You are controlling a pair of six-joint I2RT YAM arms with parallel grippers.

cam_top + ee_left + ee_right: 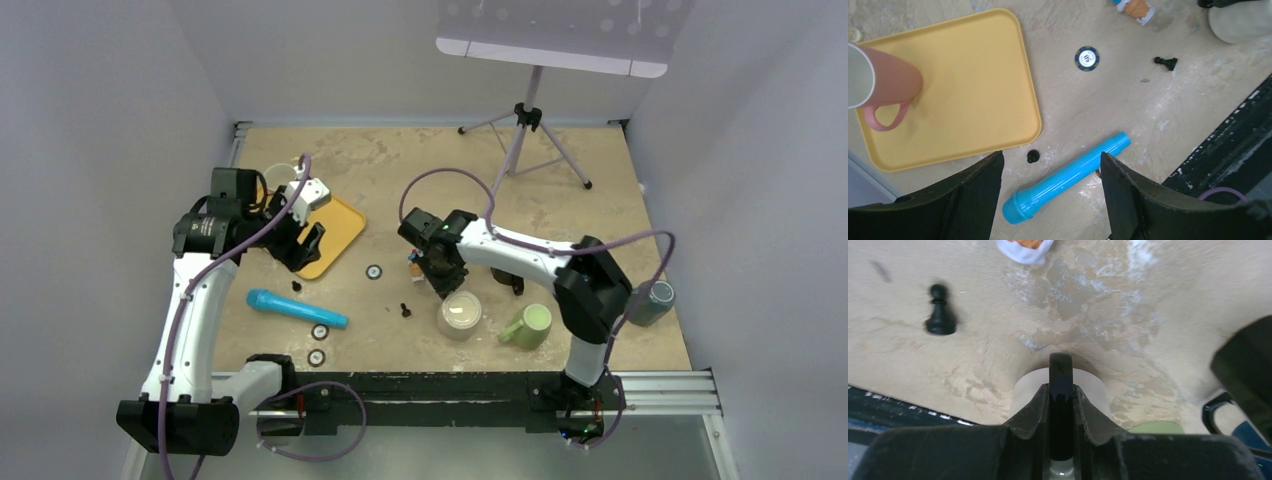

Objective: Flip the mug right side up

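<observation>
The pale beige ceramic mug (460, 316) stands near the front edge of the table (400, 170), just left of a light green mug (530, 325). Its flat closed top suggests that it is resting on its rim. The right claw (1061, 390) is pressed shut on the mug's dark loop handle (1061, 365), which is pinched between the two fingers. The step in hand is judged to be the lift and roll. The mug should be raised clear of the table before the wrist is turned, so that the rim is not dragged. A firm grip is needed on the thin handle, since the body may swing about it. Room should be given to the green mug and the small black chess pawn (939, 315). The left claw (1050, 165) is held wide open and empty over the edge of a yellow plastic tray (973, 75). The table is a scuffed, blotchy tan board, enclosed by plain pale grey walls (100, 100), with a tripod stand (527, 115) at the back.
</observation>
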